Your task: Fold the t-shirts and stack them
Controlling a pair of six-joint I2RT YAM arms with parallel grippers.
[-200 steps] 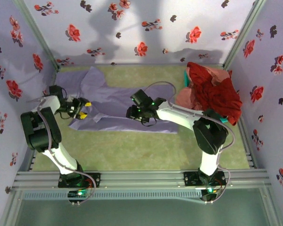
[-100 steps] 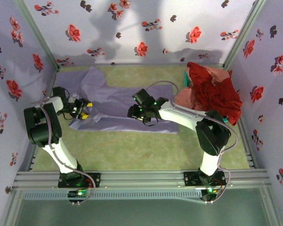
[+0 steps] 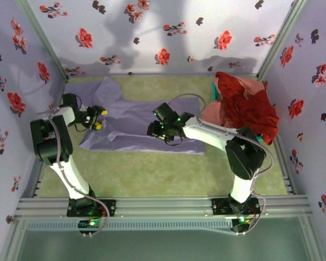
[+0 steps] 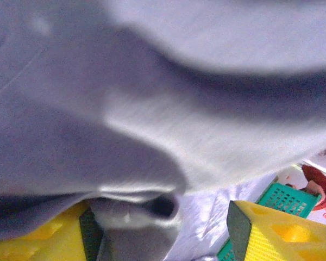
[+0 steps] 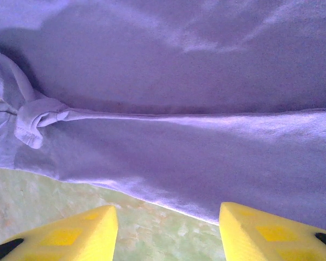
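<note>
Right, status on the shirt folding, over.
Left hand open, at the lavender t-shirt. Right hand open above shirt's near hem. Red and pink shirts heaped far right.

One lavender t-shirt [image 3: 146, 128] on the desk [image 3: 152, 168]. One red t-shirt [image 3: 250, 109] and one pink t-shirt [image 3: 212, 113] (heaped together, so any more underneath cannot be counted). One teal basket [image 3: 215, 87]. Two hands: left hand [image 3: 98, 118], right hand [image 3: 162, 133].

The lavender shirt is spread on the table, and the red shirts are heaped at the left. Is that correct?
No, the red shirts are heaped at the right, as the top view shows; the lavender shirt is spread on the table.
</note>
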